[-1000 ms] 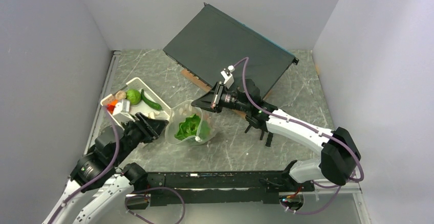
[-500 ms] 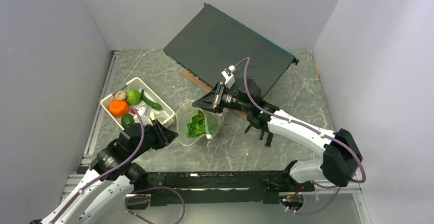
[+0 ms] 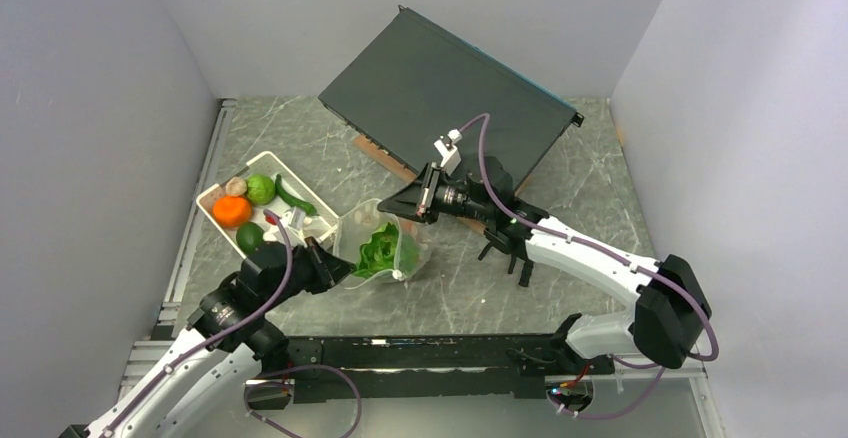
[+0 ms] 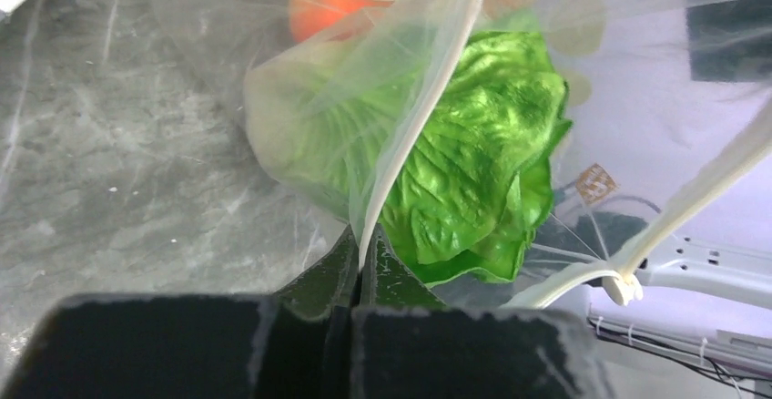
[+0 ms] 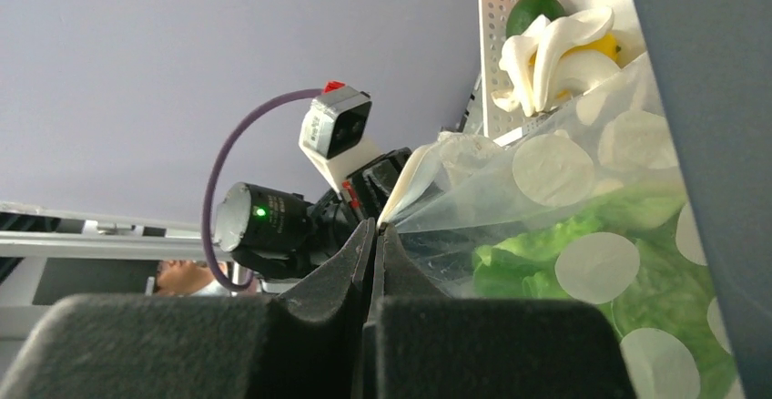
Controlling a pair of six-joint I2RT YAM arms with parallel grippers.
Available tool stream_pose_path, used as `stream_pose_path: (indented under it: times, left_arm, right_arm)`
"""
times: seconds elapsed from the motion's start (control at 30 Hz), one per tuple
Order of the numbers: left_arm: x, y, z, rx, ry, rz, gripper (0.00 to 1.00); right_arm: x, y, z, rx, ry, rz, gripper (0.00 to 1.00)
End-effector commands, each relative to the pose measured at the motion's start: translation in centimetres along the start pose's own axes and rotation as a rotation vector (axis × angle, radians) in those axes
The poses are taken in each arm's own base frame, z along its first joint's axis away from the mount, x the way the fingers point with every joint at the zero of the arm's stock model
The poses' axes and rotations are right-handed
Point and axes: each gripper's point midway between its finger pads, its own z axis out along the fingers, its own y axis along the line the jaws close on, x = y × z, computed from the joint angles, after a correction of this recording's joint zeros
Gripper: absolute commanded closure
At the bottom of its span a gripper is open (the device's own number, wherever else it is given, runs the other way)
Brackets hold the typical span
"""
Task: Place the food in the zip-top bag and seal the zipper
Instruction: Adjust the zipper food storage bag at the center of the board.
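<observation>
The zip-top bag [image 3: 382,248] stands on the table with its mouth open, and leafy green lettuce [image 3: 377,249] lies inside. My left gripper [image 3: 338,268] is shut on the bag's near-left rim. In the left wrist view the whitish zipper [image 4: 426,98] runs down into the left gripper [image 4: 364,240], with the lettuce [image 4: 473,162] behind it. My right gripper [image 3: 397,203] is shut on the far rim; in its own view the right gripper [image 5: 377,228] pinches the dotted bag [image 5: 592,171]. An orange [image 3: 231,211], round green fruits [image 3: 261,189] and a green chili pepper [image 3: 293,196] lie in the basket.
The white perforated basket [image 3: 321,226] stands left of the bag, close to the left arm. A large dark flat box [image 3: 450,98] leans at the back over a wooden piece. A small black object [image 3: 505,253] lies under the right arm. Grey walls close in on both sides.
My left gripper came away from the basket to the bag's near-left rim and closed on it. The bag's mouth shifted a little; the right gripper kept its hold.
</observation>
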Motion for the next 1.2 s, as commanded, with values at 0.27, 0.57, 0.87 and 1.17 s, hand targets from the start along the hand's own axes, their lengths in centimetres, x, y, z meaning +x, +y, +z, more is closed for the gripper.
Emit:
stream_pose_path:
  times: [0.27,0.57,0.87,1.17]
  left_arm:
    - [-4.8,-18.0,-5.6,0.680,-0.015,0.038,1.00]
    - [-6.1,-14.8,-2.3,0.299,-0.043,0.099,1.00]
    - [-5.3,-10.8,-2.6,0.315,-0.163,0.075,1.00]
    - [-4.4,-10.8,-0.8,0.168,-0.018,0.098,1.00]
  right_arm:
    - [0.0,-0.8,-1.6,0.109,0.011,-0.356,1.00]
    - [-1.2,-0.3,-2.3,0.165,-0.007,-0.493,1.00]
    - [-0.5,-2.6,-3.5,0.194,-0.005,-0.560,1.00]
    - [0.3,2.6,-4.8,-0.006,-0.049,-0.733,1.00]
